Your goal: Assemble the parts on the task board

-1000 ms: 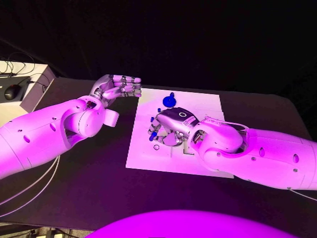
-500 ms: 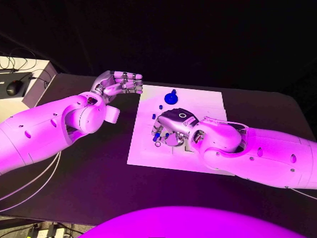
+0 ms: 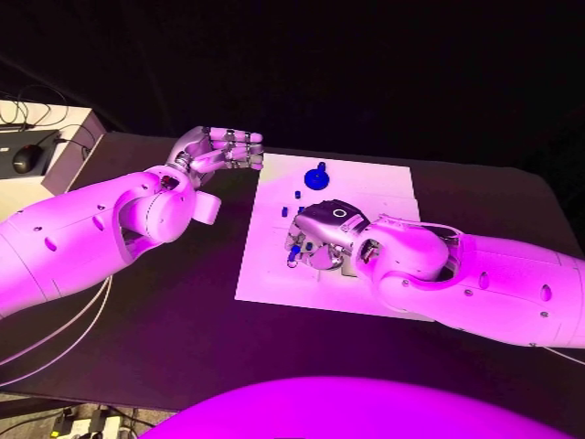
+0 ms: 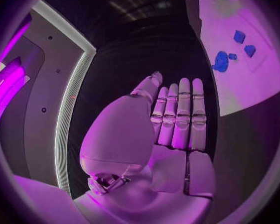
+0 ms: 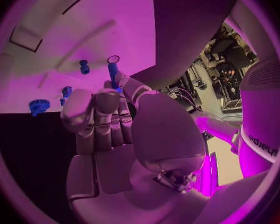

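The right hand (image 3: 322,240) has shifted a little on the board (image 3: 372,187) since a second ago, and the small ring that lay bare beside it on the near left still shows by its fingertips. It pinches a blue peg (image 5: 113,73) between thumb and fingertip, upright over the left part of the board; the other fingers curl in. The left hand (image 3: 218,153) has barely moved: it hangs over the table (image 3: 148,338) just off the board's far left corner, fingers straight and side by side, holding nothing. A blue gear (image 3: 318,177) sits near the board's far edge, with three small blue parts (image 3: 298,195) between it and the right hand. The right hand hides whatever lies under it, and the peg's lower end is behind the fingers.
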You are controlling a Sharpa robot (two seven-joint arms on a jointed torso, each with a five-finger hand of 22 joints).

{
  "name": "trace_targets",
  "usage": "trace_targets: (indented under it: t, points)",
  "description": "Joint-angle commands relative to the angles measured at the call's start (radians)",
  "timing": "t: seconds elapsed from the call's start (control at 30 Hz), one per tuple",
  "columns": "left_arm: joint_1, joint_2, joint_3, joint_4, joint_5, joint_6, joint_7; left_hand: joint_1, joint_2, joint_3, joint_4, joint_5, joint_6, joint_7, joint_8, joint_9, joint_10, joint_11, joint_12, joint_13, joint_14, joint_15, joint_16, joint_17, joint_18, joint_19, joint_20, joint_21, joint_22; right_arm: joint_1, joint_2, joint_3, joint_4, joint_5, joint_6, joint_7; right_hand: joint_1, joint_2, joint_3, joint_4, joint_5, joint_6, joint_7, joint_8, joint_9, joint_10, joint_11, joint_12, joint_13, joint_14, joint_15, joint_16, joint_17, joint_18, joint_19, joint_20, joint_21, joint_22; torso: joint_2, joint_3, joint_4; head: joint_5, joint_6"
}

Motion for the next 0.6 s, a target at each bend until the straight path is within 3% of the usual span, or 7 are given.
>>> trace_targets:
  t: [0.03, 0.6]
  points:
    - [0.0, -0.001, 0.001, 0.003, -0.002, 0.012, 0.005, -0.007, 0.0, 0.002, 0.003, 0.002, 0.004, 0.004, 0.001, 0.0, -0.003, 0.0, -0.002, -0.001, -0.006, 0.003, -0.003, 0.0, -0.005, -0.003, 0.004, -0.002, 0.001, -0.002, -0.001, 0.0, 0.003, -0.02, 0.025, -0.002, 0.016, 0.027, 0.001, -0.004, 0.007, 0.006, -0.001, 0.002, 0.001, 0.029, -0.019, 0.005, 0.004, 0.001, 0.002, -0.004, -0.001, 0.011, 0.066, 0.001, -0.001, 0.002, 0.001, -0.0004, -0.0011, 0.004, 0.0]
    - [0.0, -0.003, 0.001, 0.004, -0.004, 0.009, 0.004, -0.006, 0.0, 0.003, 0.004, 0.002, 0.004, 0.004, 0.001, 0.0, -0.003, 0.0, -0.002, -0.001, -0.007, 0.003, -0.002, 0.0, -0.005, -0.004, 0.004, -0.002, 0.001, -0.015, 0.008, -0.001, -0.012, -0.021, 0.02, 0.003, 0.015, 0.028, 0.001, -0.005, 0.007, 0.007, -0.001, 0.001, 0.001, 0.03, -0.019, 0.004, 0.004, 0.0, 0.002, -0.003, -0.001, 0.011, 0.066, 0.001, -0.001, 0.004, 0.0, -0.0011, -0.0001, 0.001, 0.0]
